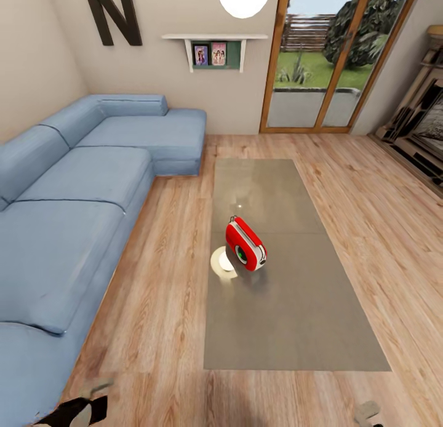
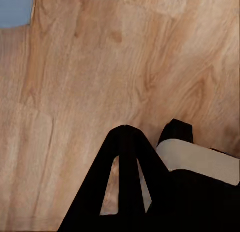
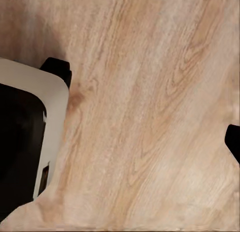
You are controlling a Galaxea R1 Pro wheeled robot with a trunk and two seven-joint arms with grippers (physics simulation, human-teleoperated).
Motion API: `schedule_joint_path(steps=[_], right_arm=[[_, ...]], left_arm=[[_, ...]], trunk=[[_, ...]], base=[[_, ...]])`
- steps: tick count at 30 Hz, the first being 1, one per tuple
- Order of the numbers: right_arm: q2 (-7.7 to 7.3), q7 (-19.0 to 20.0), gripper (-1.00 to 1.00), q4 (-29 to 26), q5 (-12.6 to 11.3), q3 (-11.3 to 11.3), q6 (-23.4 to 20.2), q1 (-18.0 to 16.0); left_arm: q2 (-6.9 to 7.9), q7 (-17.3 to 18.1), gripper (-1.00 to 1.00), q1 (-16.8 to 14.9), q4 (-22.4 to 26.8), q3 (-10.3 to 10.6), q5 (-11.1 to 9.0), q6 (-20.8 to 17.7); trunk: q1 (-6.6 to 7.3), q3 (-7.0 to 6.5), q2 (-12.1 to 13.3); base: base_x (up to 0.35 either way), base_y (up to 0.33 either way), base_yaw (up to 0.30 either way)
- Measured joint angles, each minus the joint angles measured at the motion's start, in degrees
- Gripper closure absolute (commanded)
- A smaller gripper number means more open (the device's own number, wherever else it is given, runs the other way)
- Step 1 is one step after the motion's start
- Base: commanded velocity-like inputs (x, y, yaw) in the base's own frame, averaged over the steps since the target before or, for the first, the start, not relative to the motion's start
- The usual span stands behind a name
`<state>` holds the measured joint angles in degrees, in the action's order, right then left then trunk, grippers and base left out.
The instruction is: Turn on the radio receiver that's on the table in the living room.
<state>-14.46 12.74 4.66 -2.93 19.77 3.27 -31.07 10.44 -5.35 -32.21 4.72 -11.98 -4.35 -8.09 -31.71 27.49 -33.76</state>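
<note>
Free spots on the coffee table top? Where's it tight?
The table is bare from the radio receiver to its near edge, and from the radio to its far end by the glass doors. Only the radio, near the sofa side edge, takes space.

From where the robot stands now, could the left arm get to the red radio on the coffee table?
Probably not yet. The radio receiver sits mid-table, well ahead of the left gripper, which hangs low over bare floor. Nothing blocks the way; the robot likely needs to roll closer.
</note>
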Motion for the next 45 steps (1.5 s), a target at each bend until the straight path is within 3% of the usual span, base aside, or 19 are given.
schedule_joint_path(steps=[2, 5, 7, 9, 12, 16, 18, 23, 26, 27, 30, 45], right_arm=[[0.37, -3.35, -1.0, 0.0, 0.0, -0.05, -0.01, 1.27], [1.02, -5.14, -1.0, -0.04, 0.02, -0.07, -0.09, 1.87], [1.97, -5.71, -1.0, -0.08, 0.1, -0.08, -0.19, 2.06], [3.08, -5.89, -1.0, -0.09, 0.25, -0.06, -0.25, 2.12], [4.73, -5.96, -1.0, -0.09, 0.25, -0.08, -0.27, 2.16], [8.25, -5.97, -1.0, -0.1, 0.23, -0.08, -0.28, 2.23], [9.59, -5.97, -1.0, -0.1, 0.22, -0.08, -0.28, 2.24], [10.1, -5.97, -1.0, -0.09, 0.21, -0.08, -0.28, 2.23], [10.14, -5.98, -1.0, -0.09, 0.22, -0.08, -0.28, 2.24], [10.15, -5.98, -1.0, -0.09, 0.21, -0.08, -0.28, 2.24], [10.15, -5.98, -1.0, -0.09, 0.21, -0.08, -0.28, 2.24], [10.16, -5.98, -1.0, -0.09, 0.21, -0.08, -0.28, 2.24]], left_arm=[[1.4, 0.12, 1.0, 1.97, -6.48, 1.64, 0.04, 5.11], [1.9, 0.49, 1.0, 7.11, -8.42, 3.56, 0.41, 8.37], [2.0, 1.44, 1.0, 10.89, -9.08, 5.34, 2.51, 12.03], [1.96, 2.61, 1.0, 14.34, -9.28, 6.0, 4.56, 15.23], [1.49, 4.29, 1.0, 17.3, -9.36, 6.29, 5.51, 17.7], [0.04, 4.8, 1.0, 18.26, -9.23, 6.36, 5.57, 18.97], [-1.73, 4.69, 1.0, 18.38, -9.21, 6.39, 5.73, 19.11], [-5.54, 4.66, 1.0, 18.41, -9.27, 6.38, 5.73, 18.7], [-8.91, 4.79, 1.0, 18.42, -9.24, 6.39, 5.66, 18.88], [-11.23, 4.82, 1.0, 18.42, -9.25, 6.38, 5.68, 18.9], [-13.76, 4.83, 1.0, 18.42, -9.23, 6.31, 5.62, 18.9], [-14.31, 4.74, 1.0, 18.42, -9.25, 6.27, 5.58, 18.9]], trunk=[[0.44, -0.36, 0.8], [1.1, -0.9, 2.0], [1.54, -1.26, 2.8], [1.54, -1.27, 2.82], [1.54, -1.27, 2.82], [1.54, -1.27, 2.82], [1.54, -1.27, 2.82], [1.54, -1.27, 2.82], [1.54, -1.27, 2.82], [1.54, -1.27, 2.82], [1.54, -1.27, 2.82], [1.54, -1.27, 2.82]], base=[[0.0, 0.0, 0.0], [0.0, 0.0, 0.0], [0.0, 0.0, 0.0], [0.0, 0.0, 0.0], [0.0, 0.0, 0.0], [0.0, 0.0, 0.0], [0.0, 0.0, 0.0], [0.0, 0.0, 0.0], [0.0, 0.0, 0.0], [0.0, 0.0, 0.0], [0.0, 0.0, 0.0], [0.0, 0.0, 0.0]])
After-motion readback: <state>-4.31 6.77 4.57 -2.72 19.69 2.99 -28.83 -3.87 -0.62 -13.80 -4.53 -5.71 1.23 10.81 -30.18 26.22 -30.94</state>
